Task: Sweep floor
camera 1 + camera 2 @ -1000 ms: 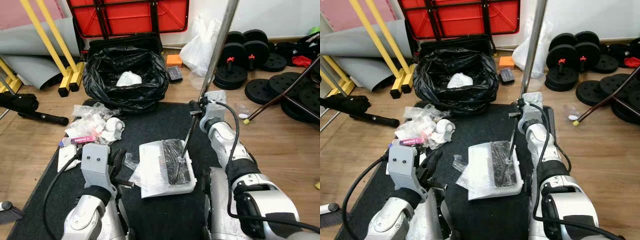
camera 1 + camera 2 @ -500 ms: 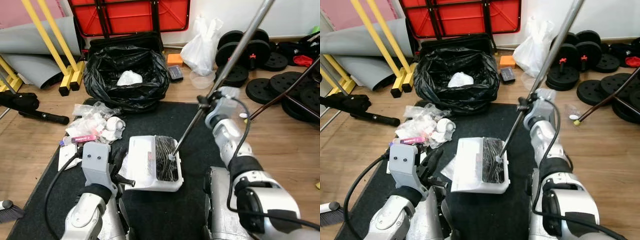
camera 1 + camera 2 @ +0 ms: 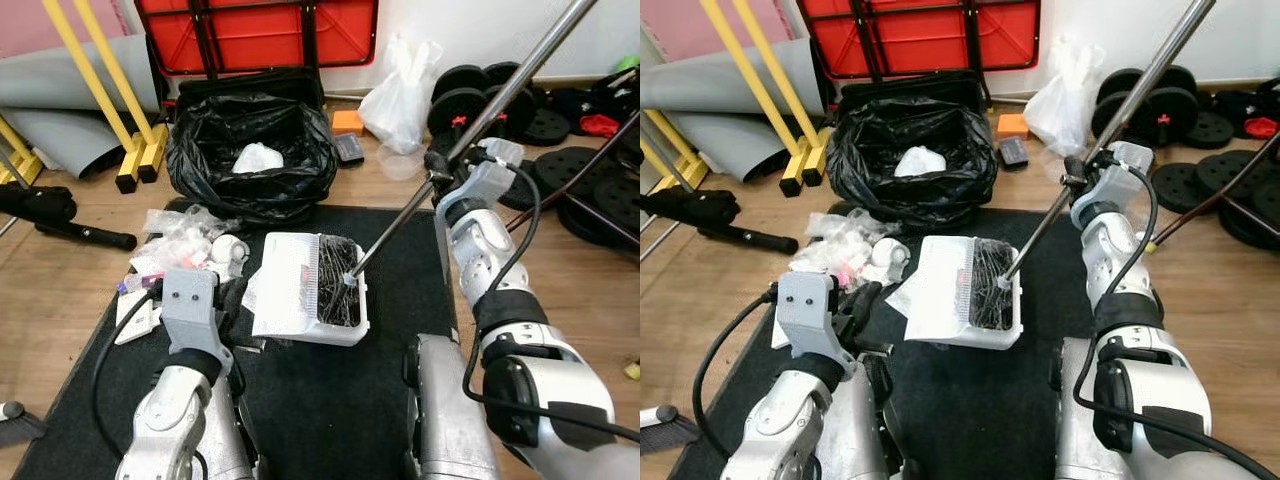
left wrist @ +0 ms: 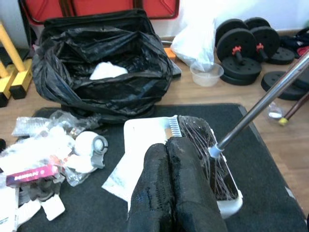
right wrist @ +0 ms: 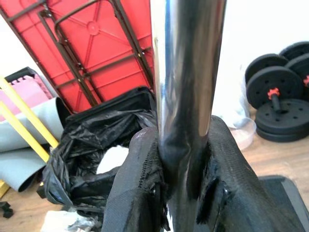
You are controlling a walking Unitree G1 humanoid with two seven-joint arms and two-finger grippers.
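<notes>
black mat (image 3: pixel 330 400) — broom (image 3: pixel 470 125) (in dustpan (image 3: pixel 290 295))

white dustpan (image 3: pixel 300 292) – tilted, broom (image 3: pixel 345 280) inside

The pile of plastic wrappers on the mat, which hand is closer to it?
Left. The left hand sits just beside the wrapper pile, holding nothing. The right hand is across the mat, clamped on the broom pole.

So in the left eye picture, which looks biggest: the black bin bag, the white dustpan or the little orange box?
1. Bin bag, the largest.
2. Dustpan, smaller, though it sits nearer the camera, which flatters it.
3. Orange box, by far the smallest; it lies farthest back.
</notes>
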